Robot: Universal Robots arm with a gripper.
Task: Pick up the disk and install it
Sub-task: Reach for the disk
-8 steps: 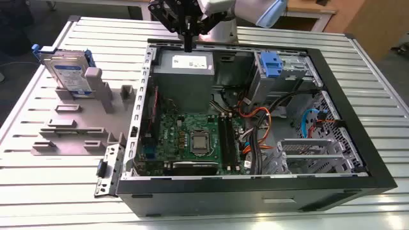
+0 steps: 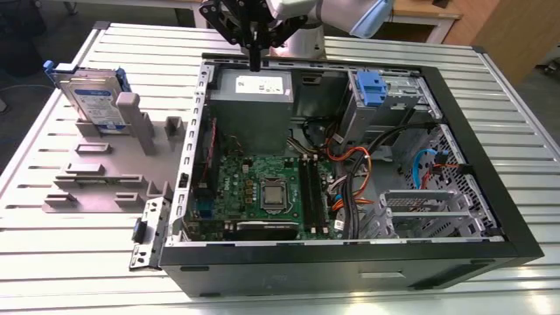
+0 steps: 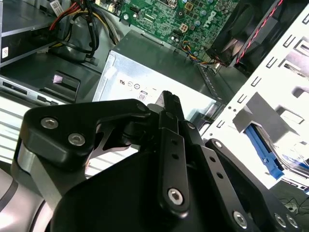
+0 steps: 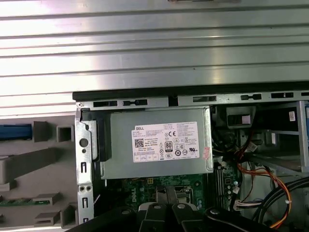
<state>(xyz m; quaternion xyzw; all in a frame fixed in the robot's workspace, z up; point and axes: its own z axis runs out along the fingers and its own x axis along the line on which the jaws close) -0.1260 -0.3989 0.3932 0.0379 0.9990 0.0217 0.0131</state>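
- The black two-fingered gripper (image 2: 254, 60) is hanging above the far wall of the open black computer case (image 2: 350, 269). Its fingers are pressed together and are gripping nothing; both wrist views show them closed in the same way.
- The gripper is pointing down at the big grey metal box with a white sticker (image 2: 254, 105), which is sitting in the far corner of the case.
- The disk (image 2: 90, 98), a flat silver hard drive with a blue-and-white label and a blue plastic frame, is standing upright in a grey plastic holder (image 2: 105, 177). The holder is lying on the slatted metal table (image 2: 70, 262), outside the case at the exterior view's left and well apart from the gripper.
- Likely risk: with the fingers together, the gripper would be knocking the upright disk over rather than straddling it.
- A low sideways path risks clipping the case wall.
- A grip on the plastic frame alone could be letting the disk tilt or slip.
- Inside the case, the loose orange cables (image 2: 350, 157) could be snagging a carried disk.
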